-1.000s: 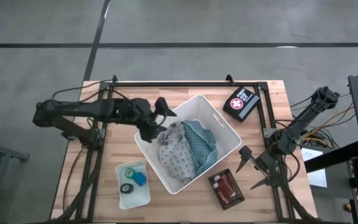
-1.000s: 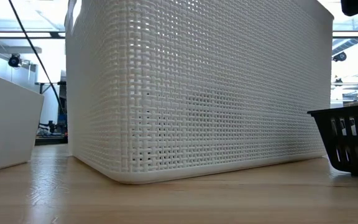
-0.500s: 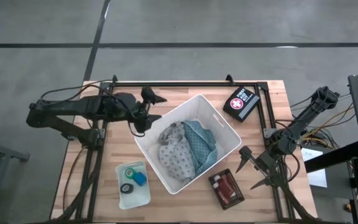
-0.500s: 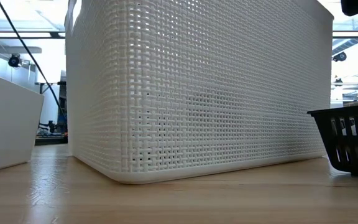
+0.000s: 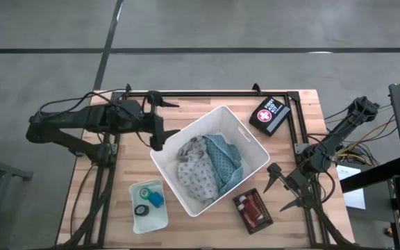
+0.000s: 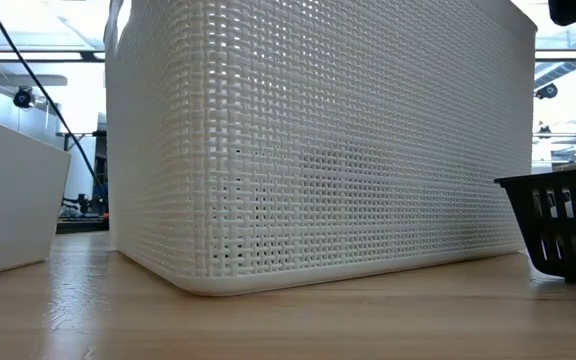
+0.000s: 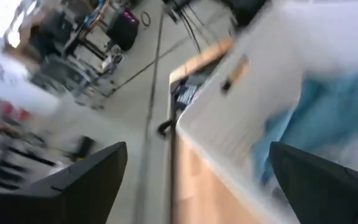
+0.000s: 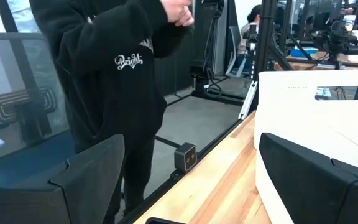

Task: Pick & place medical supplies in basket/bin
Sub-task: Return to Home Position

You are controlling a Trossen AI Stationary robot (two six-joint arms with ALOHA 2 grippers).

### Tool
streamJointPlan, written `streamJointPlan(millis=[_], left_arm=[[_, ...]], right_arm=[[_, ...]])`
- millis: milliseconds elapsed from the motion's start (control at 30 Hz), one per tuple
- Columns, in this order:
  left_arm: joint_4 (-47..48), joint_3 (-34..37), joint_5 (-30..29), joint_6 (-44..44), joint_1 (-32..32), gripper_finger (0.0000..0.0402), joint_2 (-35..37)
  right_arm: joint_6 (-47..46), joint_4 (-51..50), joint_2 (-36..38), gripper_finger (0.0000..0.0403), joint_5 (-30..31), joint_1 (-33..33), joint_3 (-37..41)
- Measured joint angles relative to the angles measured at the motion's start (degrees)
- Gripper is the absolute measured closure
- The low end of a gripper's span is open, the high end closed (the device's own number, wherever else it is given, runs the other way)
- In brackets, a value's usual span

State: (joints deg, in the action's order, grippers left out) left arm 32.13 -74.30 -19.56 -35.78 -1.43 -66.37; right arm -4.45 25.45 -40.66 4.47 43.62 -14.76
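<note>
Wooden-slat surface [image 5: 123,173] on a black frame, grey concrete floor all round. Large white rectangular plastic bin [image 5: 246,134] set skew at centre; low view filled by its woven wall. Inside, crumpled blue cloth gown [image 5: 226,161] beside pale patterned gown [image 5: 194,177], both loose below the rim. Sorting looks done.

Left arm's fingers [image 5: 157,137] spread wide, holding nothing, just off the bin's far-left corner and outside the rim. Placement suits a return to rest rather than another pick. Bin and gowns right of those fingers, not between them.

Right arm's fingers [image 5: 272,178] likewise apart and empty, at the right edge by the small black basket [image 5: 254,210]; bin to their left, apart.

Small translucent tray [image 5: 148,205] near-left and dark case with red cross [image 5: 269,114] far-right, neither touched by an arm. Person in dark hooded top [image 8: 104,74] standing beyond the surface.
</note>
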Motion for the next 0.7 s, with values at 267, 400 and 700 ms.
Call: streamJointPlan(millis=[267,400,700], left_arm=[[-3.59,0.02,2.57,12.35,4.02,0.0006,4.06],[-4.23,0.02,11.95,16.88,7.33,0.0007,7.48],[-3.55,2.06,19.41,18.69,8.81,0.0007,11.77]], right_arm=[[0.0,0.0,0.0,0.0035,-0.01,0.0,0.01],[0.0,0.0,0.0,0.0035,0.0,-0.02,0.0],[0.0,0.0,0.0,0.0035,0.0,-0.02,0.0]])
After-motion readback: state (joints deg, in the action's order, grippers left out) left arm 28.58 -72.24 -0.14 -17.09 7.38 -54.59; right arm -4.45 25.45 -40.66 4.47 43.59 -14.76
